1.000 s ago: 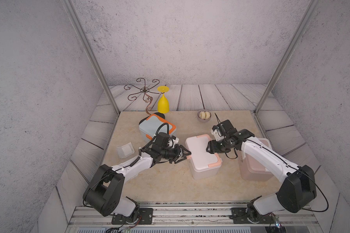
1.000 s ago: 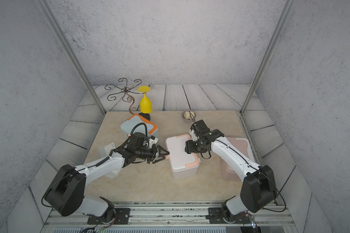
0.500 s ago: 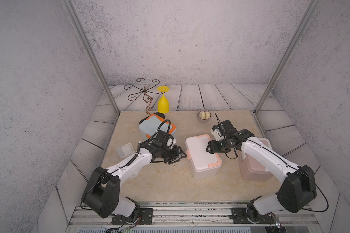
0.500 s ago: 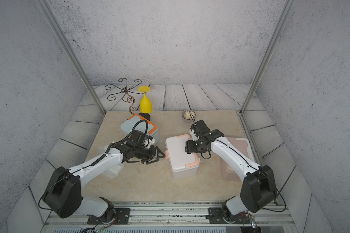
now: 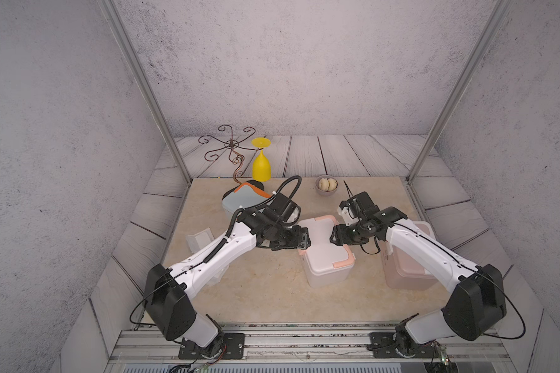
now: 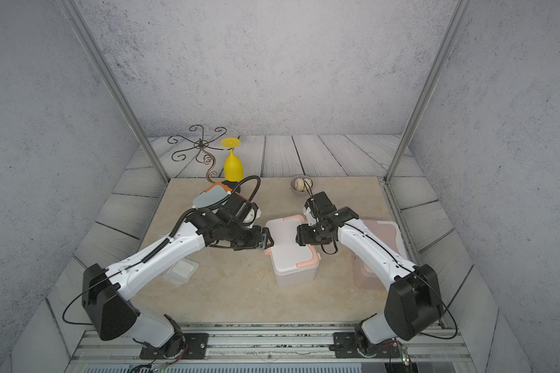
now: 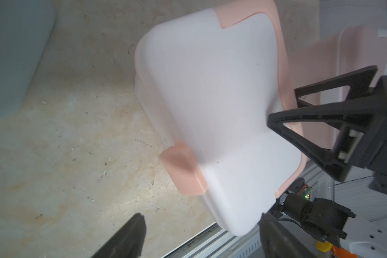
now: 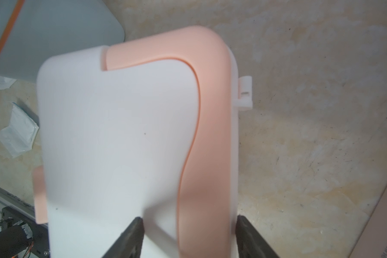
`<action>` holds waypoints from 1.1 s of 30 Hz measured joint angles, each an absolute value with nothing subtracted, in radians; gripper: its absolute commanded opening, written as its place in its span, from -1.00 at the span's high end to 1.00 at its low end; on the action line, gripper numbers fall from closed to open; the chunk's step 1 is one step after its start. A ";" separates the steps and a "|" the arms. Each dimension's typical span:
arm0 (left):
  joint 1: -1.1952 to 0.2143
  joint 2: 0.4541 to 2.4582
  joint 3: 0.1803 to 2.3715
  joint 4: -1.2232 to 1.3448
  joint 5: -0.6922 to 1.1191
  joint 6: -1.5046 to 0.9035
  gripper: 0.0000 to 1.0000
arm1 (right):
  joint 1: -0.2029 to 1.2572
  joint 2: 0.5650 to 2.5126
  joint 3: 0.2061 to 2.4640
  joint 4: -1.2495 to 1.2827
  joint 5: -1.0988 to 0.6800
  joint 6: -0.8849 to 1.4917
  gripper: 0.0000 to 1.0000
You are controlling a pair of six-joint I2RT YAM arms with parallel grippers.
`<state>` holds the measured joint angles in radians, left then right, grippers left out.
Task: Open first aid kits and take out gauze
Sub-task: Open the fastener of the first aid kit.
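Note:
The white first aid kit with peach trim (image 5: 324, 250) (image 6: 288, 248) stands mid-table with its lid down. My left gripper (image 5: 304, 240) (image 6: 267, 240) (image 7: 201, 236) is open at the kit's left side, above its peach latch (image 7: 181, 172). My right gripper (image 5: 332, 237) (image 6: 297, 239) (image 8: 190, 236) is open, one finger on the lid and one at the outer edge, astride the peach band (image 8: 208, 138). The grey-blue kit (image 5: 243, 200) (image 6: 209, 197) sits behind my left arm. My right arm partly covers the pink kit (image 5: 408, 268) (image 6: 382, 232). Gauze packets (image 5: 201, 239) (image 6: 180, 270) (image 8: 16, 131) lie on the table at the left.
A small grey bowl (image 5: 326, 184) stands at the back. An upturned yellow glass (image 5: 261, 166) and a wire stand (image 5: 232, 145) are at the back left. Metal posts (image 5: 446, 97) rise at the back corners. The mounting rail (image 5: 304, 342) runs along the front.
My left gripper has opened wider and risen, over the white kit's left side. The right arm and the kits have not moved.

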<state>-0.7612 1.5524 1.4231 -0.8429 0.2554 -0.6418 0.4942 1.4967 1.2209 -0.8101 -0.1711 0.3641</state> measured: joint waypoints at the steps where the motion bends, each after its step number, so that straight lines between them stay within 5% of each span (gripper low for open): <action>1: -0.765 1.573 1.438 -0.857 0.241 -0.633 -0.66 | 0.494 1.497 1.221 -0.810 -0.171 0.364 -0.30; 16: -0.789 1.712 1.538 -0.970 0.120 -0.568 -0.59 | 0.491 1.497 1.212 -0.784 -0.183 0.364 -0.30; 33: -0.765 1.657 1.374 -0.991 0.065 -0.591 -0.56 | 0.492 1.509 1.200 -0.719 -0.202 0.365 -0.30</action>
<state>-0.7650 1.6569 1.3735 -0.9909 0.0647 -0.5911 0.4915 1.5089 1.1999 -0.7189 -0.2024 0.3653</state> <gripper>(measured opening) 0.781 0.650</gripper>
